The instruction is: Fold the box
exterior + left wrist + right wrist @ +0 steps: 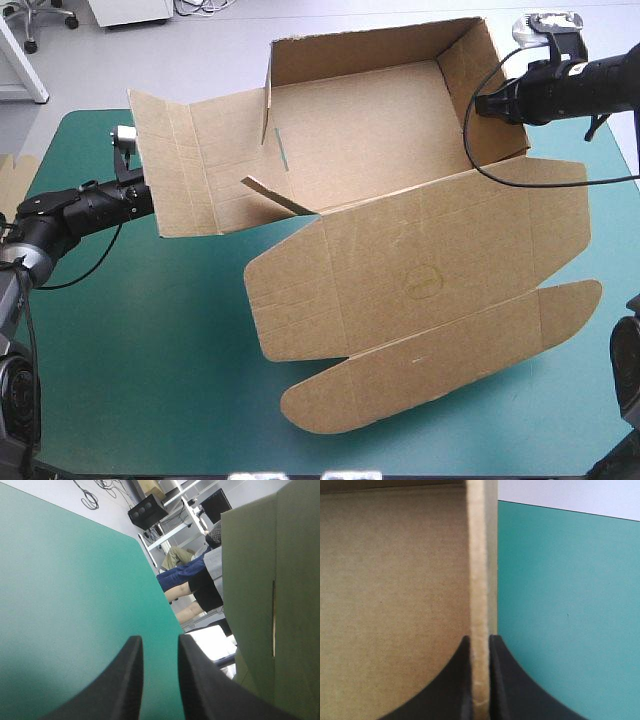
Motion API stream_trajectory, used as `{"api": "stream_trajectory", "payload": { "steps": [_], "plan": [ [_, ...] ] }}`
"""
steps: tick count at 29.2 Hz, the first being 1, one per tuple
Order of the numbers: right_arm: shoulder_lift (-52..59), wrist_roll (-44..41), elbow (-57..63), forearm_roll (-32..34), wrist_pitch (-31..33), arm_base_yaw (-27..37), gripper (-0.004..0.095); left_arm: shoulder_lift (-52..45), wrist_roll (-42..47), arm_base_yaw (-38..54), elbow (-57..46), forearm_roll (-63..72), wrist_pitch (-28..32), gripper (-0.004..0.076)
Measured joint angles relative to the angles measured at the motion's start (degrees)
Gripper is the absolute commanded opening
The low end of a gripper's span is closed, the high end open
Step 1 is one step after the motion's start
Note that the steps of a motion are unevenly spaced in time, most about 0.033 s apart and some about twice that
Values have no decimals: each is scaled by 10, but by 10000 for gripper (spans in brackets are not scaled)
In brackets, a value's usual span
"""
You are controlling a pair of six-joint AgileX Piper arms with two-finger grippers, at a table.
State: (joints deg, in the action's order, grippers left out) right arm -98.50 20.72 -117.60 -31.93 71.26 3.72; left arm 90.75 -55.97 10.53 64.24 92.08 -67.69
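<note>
The brown box [400,250] lies half built in the middle of the teal-green table. Its far wall [360,48] and right wall [492,95] stand up. The left panel [195,165] leans outward and the lid [440,350] lies flat toward the front. My right gripper [478,105] is shut on the right wall's top edge, and the board's edge [480,580] runs between its fingers [480,641]. At the left panel's outer edge my left gripper [150,198] is narrowly open [159,642]. Only the cover shows between its fingers, and the box [270,605] is beside it.
An edge of more brown board [12,172] shows at the table's left edge. A small tab [275,193] sticks up inside the box near its left corner. Bare teal-green cover [140,350] stretches across the front left.
</note>
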Motion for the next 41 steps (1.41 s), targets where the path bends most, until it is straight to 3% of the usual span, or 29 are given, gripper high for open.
{"api": "stream_trajectory", "payload": {
  "steps": [15,31,37,41],
  "plan": [
    [-21,-9,0,24,-6,0,-3,0,23,-116,70,30,0,177],
    [-22,-21,0,23,-7,1,-3,1,77,-130,170,15,6,177],
    [-22,-22,0,52,-11,1,-4,1,87,-130,176,9,7,177],
    [-26,-18,1,106,-15,1,-3,1,91,-137,203,28,-10,177]
  ]
}}
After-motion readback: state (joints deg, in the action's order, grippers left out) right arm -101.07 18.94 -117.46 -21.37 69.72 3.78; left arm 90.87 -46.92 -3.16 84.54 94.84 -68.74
